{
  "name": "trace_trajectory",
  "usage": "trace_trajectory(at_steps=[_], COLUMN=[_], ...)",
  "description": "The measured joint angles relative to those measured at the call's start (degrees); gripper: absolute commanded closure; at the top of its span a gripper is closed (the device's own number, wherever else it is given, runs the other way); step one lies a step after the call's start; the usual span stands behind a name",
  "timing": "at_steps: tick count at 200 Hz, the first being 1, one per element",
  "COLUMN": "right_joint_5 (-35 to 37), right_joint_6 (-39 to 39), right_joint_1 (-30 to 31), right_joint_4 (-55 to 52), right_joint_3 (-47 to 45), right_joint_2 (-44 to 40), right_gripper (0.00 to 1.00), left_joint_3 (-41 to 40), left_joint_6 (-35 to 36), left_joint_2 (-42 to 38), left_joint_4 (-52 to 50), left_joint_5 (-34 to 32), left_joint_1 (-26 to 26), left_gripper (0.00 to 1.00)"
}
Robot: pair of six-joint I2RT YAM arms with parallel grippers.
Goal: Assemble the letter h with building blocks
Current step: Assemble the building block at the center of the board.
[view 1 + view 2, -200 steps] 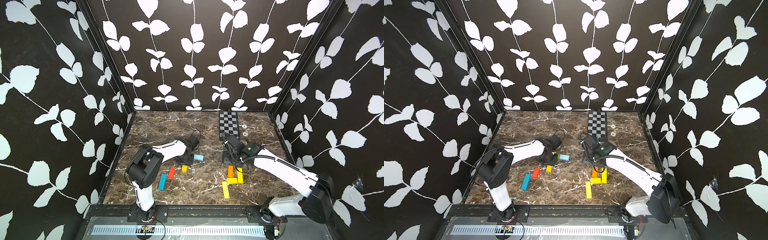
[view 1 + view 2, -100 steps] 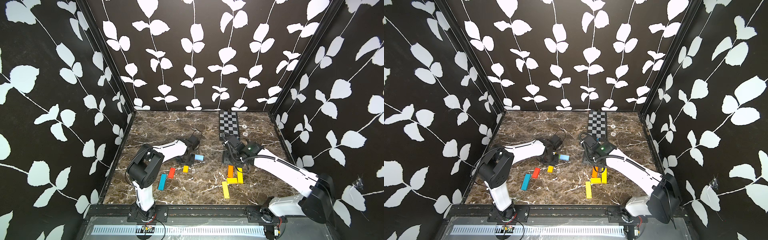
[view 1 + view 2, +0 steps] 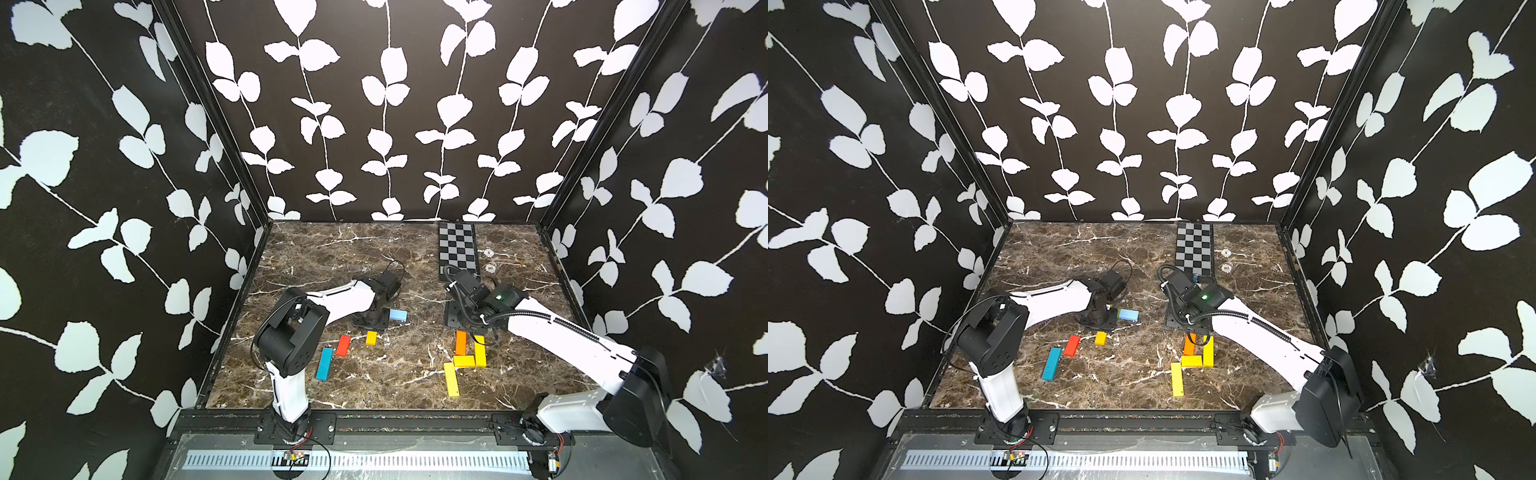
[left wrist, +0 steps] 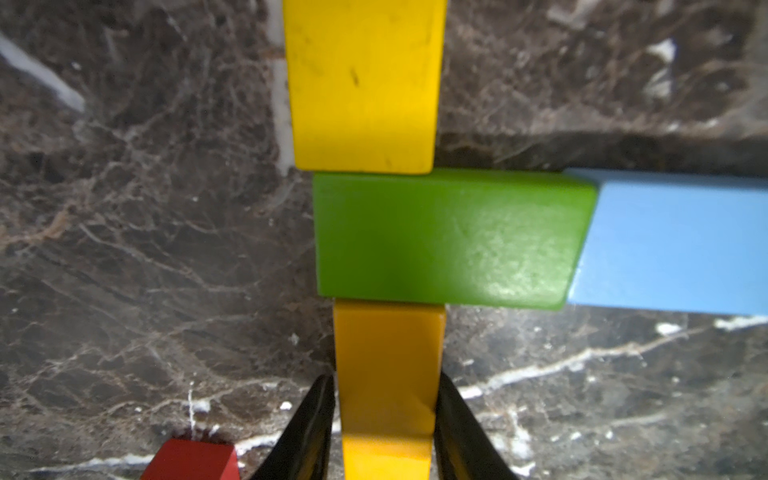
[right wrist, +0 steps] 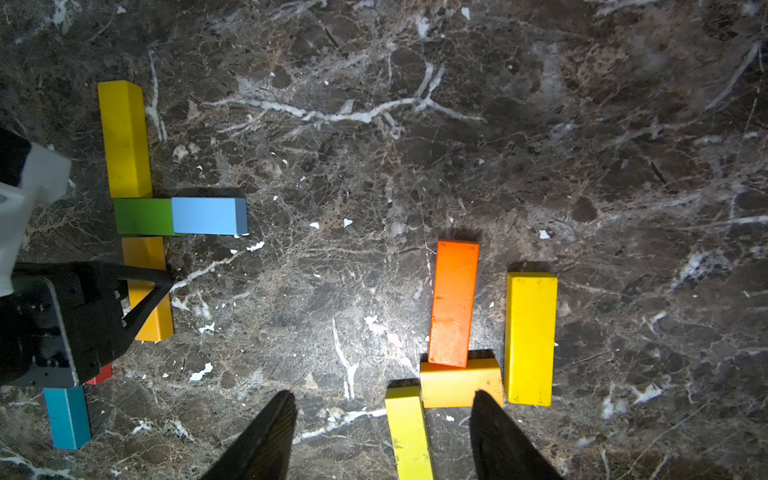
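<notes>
Left gripper [image 4: 384, 378]: jaws close on either side of the amber block [image 4: 388, 340], near its free end; pressing it or a hair clear, impossible to tell.
Right gripper [image 5: 382, 397]: jaws wide apart, holding nothing, hanging above the end of the lime-yellow bar [image 5: 407, 432].
Left group: flat on the tabletop [image 3: 395, 257]; yellow bar [image 4: 361, 83] and amber block roughly in line, green block [image 4: 449, 241] crosswise between them and touching both; light blue block [image 4: 673, 245] butted against the green block's other end.
Right group: orange bar [image 5: 453, 303] and second yellow bar [image 5: 530, 336] side by side but apart; short amber piece [image 5: 459, 382] across their ends, with the lime-yellow bar just beside it.
Spares: red block [image 4: 191, 459] and blue bar [image 5: 66, 417], loose near the left arm.
Feel: probably light and rigid, with no give under a squeeze; glossy faces, likely slick; unlikely to break.
Hold: across the narrow width, on the two long flat sides; near the middle for carrying, near an end for nudging into line.
Risk: easily slid on polished stone; a bump on letting go likely to shift neighbours merely butted together.
</notes>
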Motion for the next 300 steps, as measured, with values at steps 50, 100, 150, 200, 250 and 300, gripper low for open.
trace_trajectory(at_steps=[50,100,150,200,250,300], right_joint_5=[0.0,0.0,0.0,0.0,0.2,0.4], right_joint_6=[0.0,0.0,0.0,-0.2,-2.1,-5.6], right_joint_1=[0.0,0.0,0.0,0.0,0.0,0.0], right_joint_4=[0.0,0.0,0.0,0.0,-0.1,-0.6], right_joint_3=[0.0,0.0,0.0,0.0,0.0,0.3], right_joint_2=[0.0,0.0,0.0,0.0,-1.5,-3.1], right_gripper=[0.35,0.34,0.34,0.34,0.31,0.28], left_joint_3=[0.1,0.6,0.6,0.7,0.6,-9.9], left_joint_6=[0.2,0.7,0.5,0.5,-0.3,-7.2], left_joint_2=[0.1,0.4,0.4,-0.3,-14.8,-41.1], left_joint_4=[0.0,-0.5,-0.9,-1.3,-7.8,-17.8], left_joint_5=[-0.4,-0.5,-2.1,-2.9,-7.3,-13.4], left_joint_1=[-0.1,-0.1,-0.1,0.0,0.0,2.0], left_gripper=[0.65,0.65,0.41,0.33,0.26,0.20])
